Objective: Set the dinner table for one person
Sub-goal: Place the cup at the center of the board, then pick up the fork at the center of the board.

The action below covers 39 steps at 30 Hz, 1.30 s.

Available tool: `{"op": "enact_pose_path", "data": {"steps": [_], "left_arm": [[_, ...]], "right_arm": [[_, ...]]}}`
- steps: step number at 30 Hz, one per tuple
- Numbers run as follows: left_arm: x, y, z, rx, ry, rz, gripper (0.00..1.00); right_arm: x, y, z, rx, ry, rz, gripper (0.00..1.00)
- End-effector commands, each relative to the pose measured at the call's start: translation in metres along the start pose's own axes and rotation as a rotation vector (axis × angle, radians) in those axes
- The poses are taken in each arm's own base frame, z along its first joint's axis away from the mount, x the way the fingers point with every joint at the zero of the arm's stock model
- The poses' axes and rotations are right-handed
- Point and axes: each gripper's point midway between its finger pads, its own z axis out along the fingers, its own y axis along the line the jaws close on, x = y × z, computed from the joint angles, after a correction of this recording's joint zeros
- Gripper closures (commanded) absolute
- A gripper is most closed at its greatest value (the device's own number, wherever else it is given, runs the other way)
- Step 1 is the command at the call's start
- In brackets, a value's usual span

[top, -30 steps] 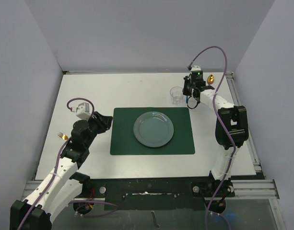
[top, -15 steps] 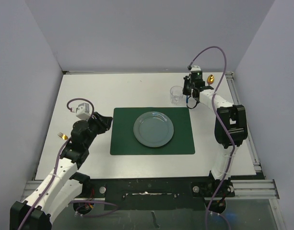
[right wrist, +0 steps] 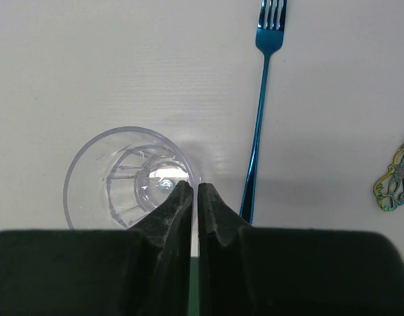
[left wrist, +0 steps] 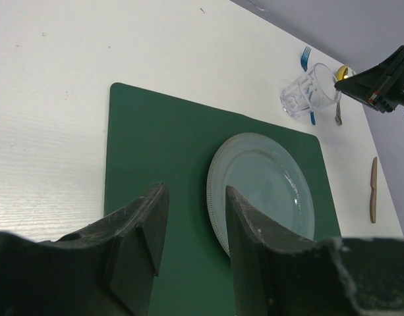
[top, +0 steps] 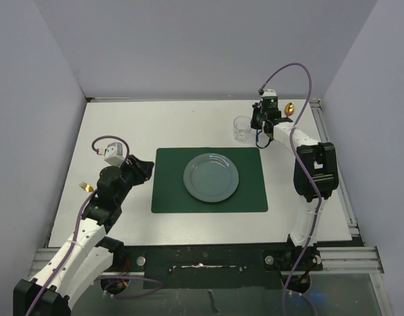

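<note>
- Under everything, the dinner table: white, matte, metal rail along its right edge.
- At far left, beside the left arm, a small gold fork.
- Left gripper: fingers spread apart with nothing between them, poised over the left edge of the placemat.
- Mid-table, a dark green placemat, lying flat and square to the table edges.
- On the placemat, just right of its middle, a grey-blue plate, wholly inside the green.
- Beyond the placemat's far right corner, a clear faceted glass, upright, mouth up. Resting or lifted, not clear.
- Right gripper: fingers pressed almost together, pinching the rim of the glass on its right side – only a thin slit between them.
- Just right of the glass, a blue fork flat on the table, tines pointing away from the arms.
- Further right, a spoon – gold bowl, ornate iridescent handle – apart from the fork.
- Well right of the plate, off the placemat, a slim brown utensil, kind not clear.
</note>
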Motion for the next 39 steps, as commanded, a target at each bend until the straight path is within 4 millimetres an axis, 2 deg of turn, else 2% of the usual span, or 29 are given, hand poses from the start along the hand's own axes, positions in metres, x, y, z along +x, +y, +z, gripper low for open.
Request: {"op": "enact_pose_path", "data": {"steps": [1,7,12,19,23,29,34,39], "left_arm": [[-0.025,-0.019,-0.003,0.049,-0.064,0.01,0.63],[-0.021,-0.017,-0.002,0.046,-0.056,0.006,0.63],[-0.02,-0.016,-0.002,0.045,-0.055,0.006,0.63],[-0.023,-0.018,-0.003,0.049,-0.063,0.005,0.62],[-0.023,-0.019,-0.004,0.053,-0.064,0.001,0.63],[-0.02,-0.019,-0.003,0.059,-0.056,-0.009,0.63],[-0.021,-0.019,-0.003,0.061,-0.06,-0.005,0.63],[-0.023,-0.018,-0.003,0.05,-0.062,0.006,0.63]], "right_arm": [[-0.031,-0.001,-0.001,0.0,-0.075,0.018,0.94],[-0.039,0.0,-0.006,-0.009,-0.085,0.019,0.77],[-0.048,0.002,-0.011,-0.02,-0.105,0.022,0.72],[-0.071,-0.002,-0.024,0.01,-0.177,0.035,0.72],[-0.078,-0.02,-0.029,0.103,-0.19,0.01,0.75],[-0.073,-0.048,-0.03,0.212,-0.173,-0.009,0.78],[-0.067,-0.07,-0.02,0.274,-0.147,0.005,0.8],[-0.052,-0.074,0.007,0.264,-0.081,-0.004,0.82]]}}
